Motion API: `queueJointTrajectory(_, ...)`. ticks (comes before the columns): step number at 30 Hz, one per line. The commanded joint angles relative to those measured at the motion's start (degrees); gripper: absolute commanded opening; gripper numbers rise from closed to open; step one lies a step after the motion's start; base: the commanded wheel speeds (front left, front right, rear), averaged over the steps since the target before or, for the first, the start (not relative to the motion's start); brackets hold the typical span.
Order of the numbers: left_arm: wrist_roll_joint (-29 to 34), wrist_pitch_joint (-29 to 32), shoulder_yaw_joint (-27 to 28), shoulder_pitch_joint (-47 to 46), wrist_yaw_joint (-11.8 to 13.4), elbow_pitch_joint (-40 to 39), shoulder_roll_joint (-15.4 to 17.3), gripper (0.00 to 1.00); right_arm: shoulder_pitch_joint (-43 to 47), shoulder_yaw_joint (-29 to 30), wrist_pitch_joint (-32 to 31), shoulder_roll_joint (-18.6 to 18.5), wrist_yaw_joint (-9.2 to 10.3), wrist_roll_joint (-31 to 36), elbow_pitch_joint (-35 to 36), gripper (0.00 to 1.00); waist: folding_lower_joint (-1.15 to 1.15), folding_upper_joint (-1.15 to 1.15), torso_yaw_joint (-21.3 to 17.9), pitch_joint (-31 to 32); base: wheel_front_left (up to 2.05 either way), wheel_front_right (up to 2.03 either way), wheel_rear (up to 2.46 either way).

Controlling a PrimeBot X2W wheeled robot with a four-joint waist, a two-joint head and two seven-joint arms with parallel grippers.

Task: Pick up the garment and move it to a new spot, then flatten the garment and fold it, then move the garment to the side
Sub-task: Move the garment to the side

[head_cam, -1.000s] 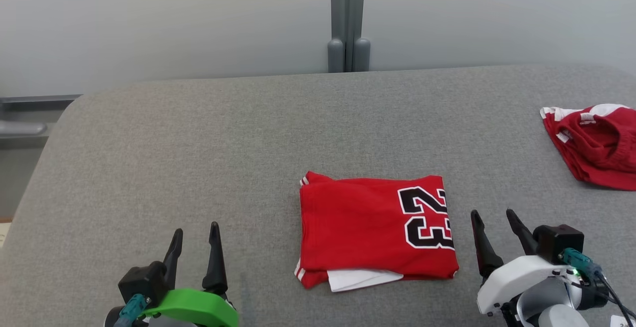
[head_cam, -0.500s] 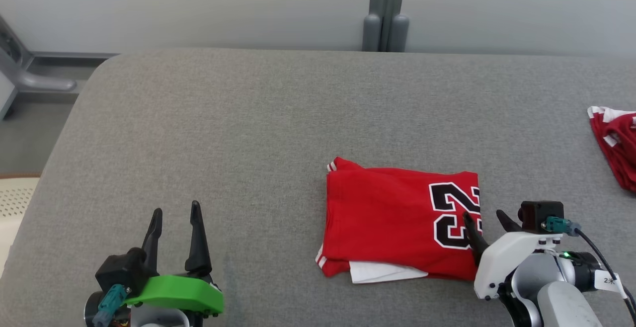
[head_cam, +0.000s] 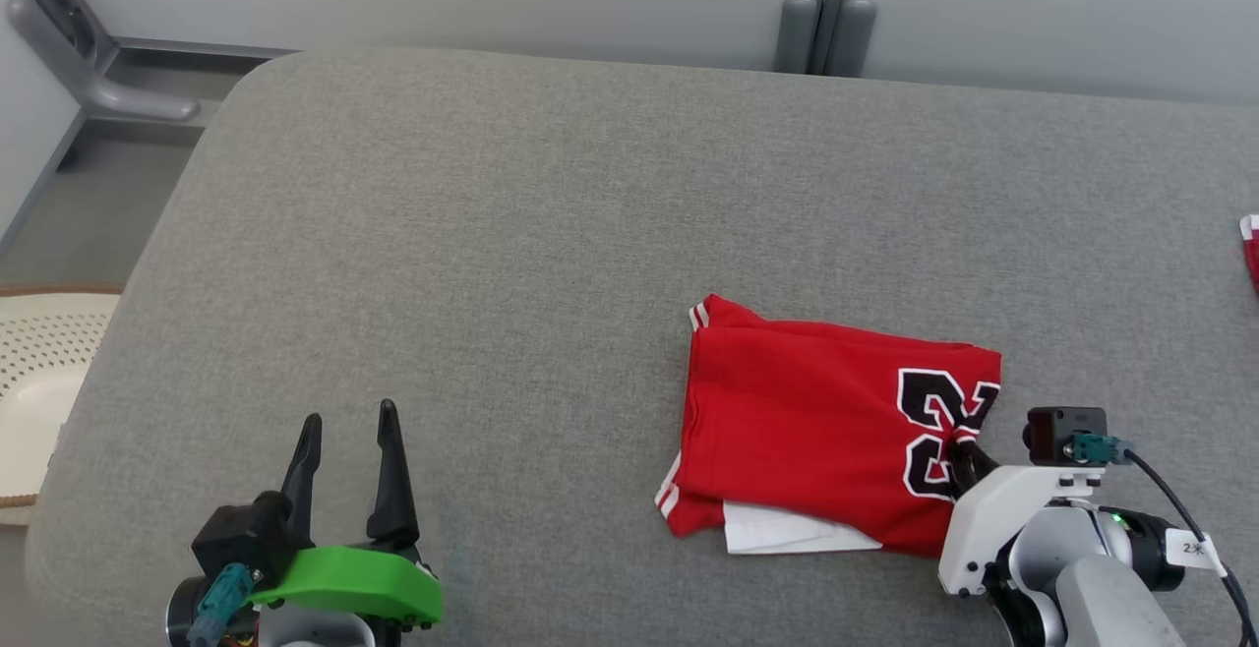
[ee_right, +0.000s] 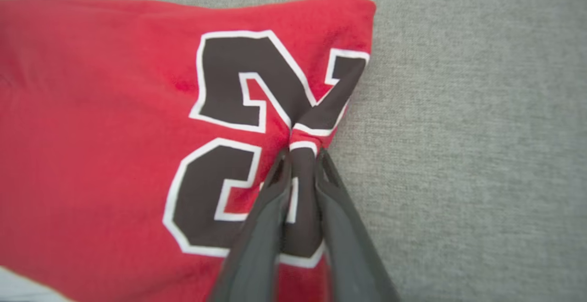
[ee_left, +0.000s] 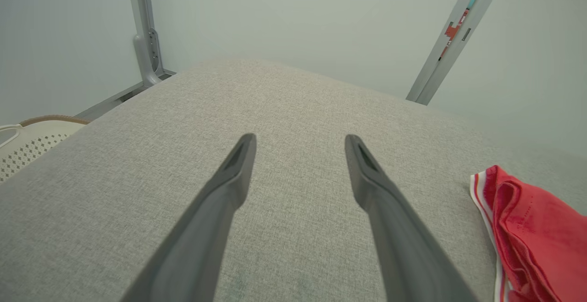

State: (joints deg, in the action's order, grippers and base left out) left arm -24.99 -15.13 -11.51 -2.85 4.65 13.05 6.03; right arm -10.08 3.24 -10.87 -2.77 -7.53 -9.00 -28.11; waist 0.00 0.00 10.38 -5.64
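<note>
The garment [head_cam: 807, 421] is a red jersey with black, white-edged numbers, folded into a rectangle on the grey padded table [head_cam: 511, 264]. A white layer pokes out at its near edge. My right gripper [head_cam: 966, 458] is shut on the garment's right edge, where the cloth bunches into a pinch between the fingers [ee_right: 275, 201], seen close up as the garment [ee_right: 114, 123] in the right wrist view. My left gripper [head_cam: 346, 431] stands open at the lower left, well apart from the jersey, its fingers [ee_left: 229, 187] over bare table. The garment's edge [ee_left: 523, 228] lies to its right.
Another red cloth [head_cam: 1251, 249] peeks in at the table's far right edge. A cream perforated basket [head_cam: 39, 372] sits on the floor left of the table. Grey posts [head_cam: 824, 8] stand behind the table against the pale wall.
My right gripper has moved in over the jersey's right edge and closed on it, bunching the numbers. The camera has turned left, shifting the whole picture right. The left gripper stays open.
</note>
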Motion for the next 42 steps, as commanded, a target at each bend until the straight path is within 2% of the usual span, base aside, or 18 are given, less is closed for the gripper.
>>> queueJointTrajectory(1, 0.36, 0.01, -0.04, 0.37, -0.14, 0.00, 0.18, 1.00, -0.17, -0.24, 0.58, -0.27, 0.10, -0.22, -1.14, 0.00, 0.00, 0.00, -1.51, 0.45, 0.00, 0.00, 0.00)
queueJointTrajectory(7, 1.04, 0.02, -0.69, 0.98, -0.32, -0.14, 0.28, 1.00, -2.48, 0.17, 5.52, -0.30, 0.11, -0.04, -1.45, 0.00, 0.00, 0.00, -7.92, 0.79, 0.00, 0.00, 0.00)
queueJointTrajectory(20, 0.75, 1.06, -3.43, -1.25, -1.11, -1.38, -0.47, 1.00, -3.04, 6.57, 11.57, -0.12, 0.10, 4.91, 1.10, 0.00, 0.00, 0.00, -27.41, -0.25, 0.00, 0.00, 0.00)
queueJointTrajectory(25, 1.17, 1.68, -4.30, -2.11, -1.13, -1.65, -0.21, 1.00, -3.08, 6.21, 12.37, -0.16, 0.10, 4.08, 2.45, 0.00, 0.00, 0.00, -31.93, -1.28, 0.00, 0.00, 0.00)
queueJointTrajectory(28, 1.47, 1.76, -4.77, -2.65, -1.16, -1.09, -0.27, 1.00, -2.61, 6.20, 12.64, -0.19, 0.10, 4.23, 2.86, 0.00, 0.00, 0.00, -32.61, -1.15, 0.00, 0.00, 0.00)
queueJointTrajectory(32, 1.06, 1.54, -5.47, -2.70, -1.50, -0.44, -0.65, 1.00, -2.08, 6.25, 12.78, -0.15, 0.10, 3.99, 3.10, 0.00, 0.00, 0.00, -30.87, 0.03, 0.00, 0.00, 0.00)
queueJointTrajectory(42, 0.07, 0.80, -5.13, -1.22, -0.88, 0.06, -0.96, 1.00, -5.04, 8.47, 11.82, -1.49, 0.10, 6.35, 6.07, 0.00, 0.00, 0.00, -21.04, 2.29, 0.00, 0.00, 0.00)
